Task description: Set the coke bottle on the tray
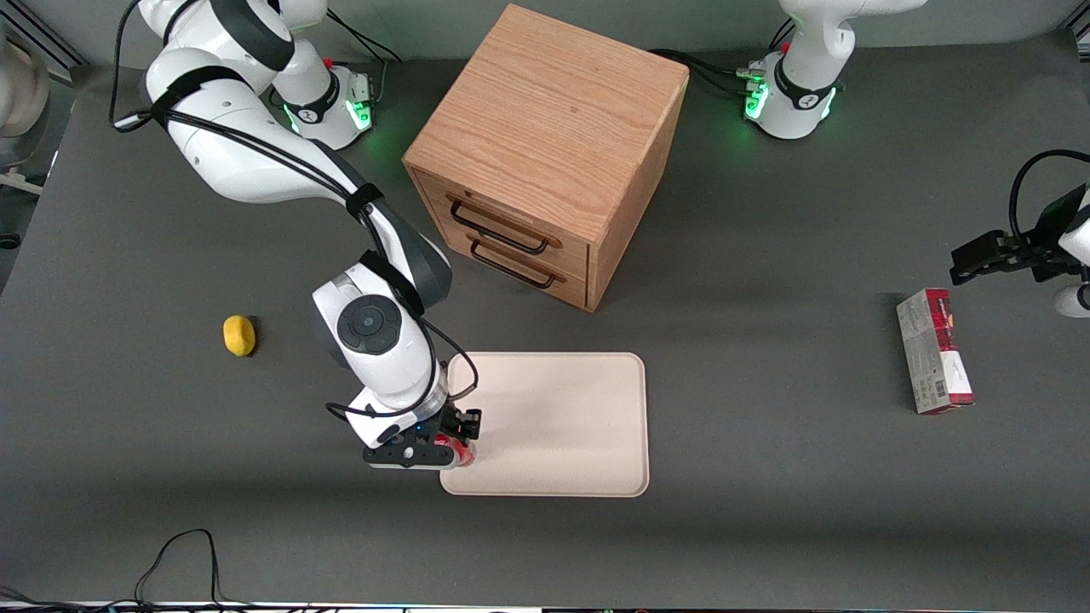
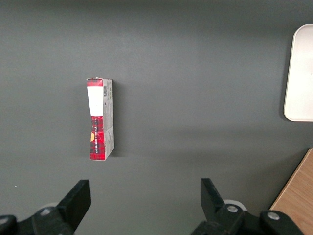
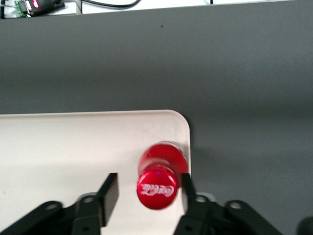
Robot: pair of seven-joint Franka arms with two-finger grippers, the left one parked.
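- Gripper hangs over the tray's corner nearest the front camera, on the working arm's side.
- Fingers spread wide around the coke bottle; one finger stands apart from it, the other sits just beside the cap.
- Bottle upright on the tray, near the rim.
- Lemon at ten o'clock from the gripper in the front view.
- Wooden drawer cabinet at twelve o'clock from the tray.

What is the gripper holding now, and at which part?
Nothing: the gripper is open around the coke bottle, which stands upright on the tray near its corner; one finger is clearly apart from the cap.
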